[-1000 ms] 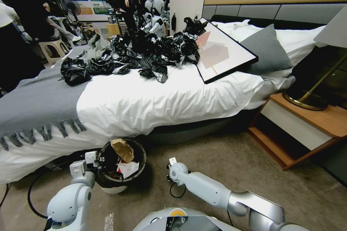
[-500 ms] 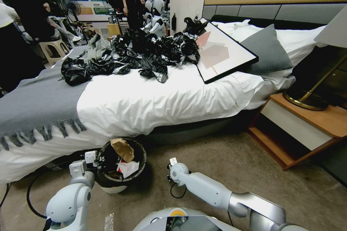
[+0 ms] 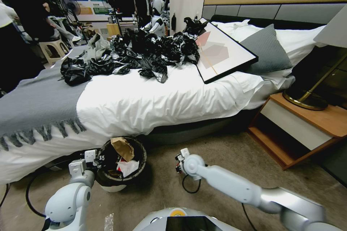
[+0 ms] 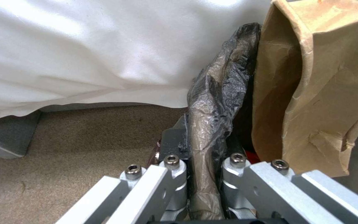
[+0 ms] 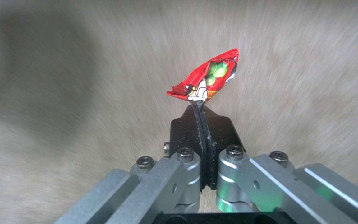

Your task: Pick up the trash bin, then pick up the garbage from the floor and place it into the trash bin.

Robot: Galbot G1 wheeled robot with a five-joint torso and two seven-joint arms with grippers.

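Two grippers, both busy here. The left gripper (image 4: pixel 204 174) is clamped tight on the rim of the trash bin (image 3: pixel 121 166), with the dark bag edge (image 4: pixel 212 124) pinched between its fingers, and the bin stands on the carpet right by the bed (image 3: pixel 155 101), under the drooping white sheet (image 4: pixel 84 53). In the head view the bin is on the robot's left, down low beside the left arm. Inside it there's a brown paper bag (image 4: pixel 320 90) sticking up, plus some white wrapper stuff (image 3: pixel 127 168) next to it. The right gripper (image 5: pixel 202 112) is closed all the way on a small red wrapper (image 5: pixel 208 79) with green bits printed on it, pinching just one end so the rest of the wrapper sticks out past the fingertips, over the beige carpet (image 5: pixel 63 77). From the head camera the right arm reaches forward with its wrist to the right of the bin, well apart from it, above the carpet in front of the bed. A wooden nightstand (image 3: pixel 307 126) sits off on the right.
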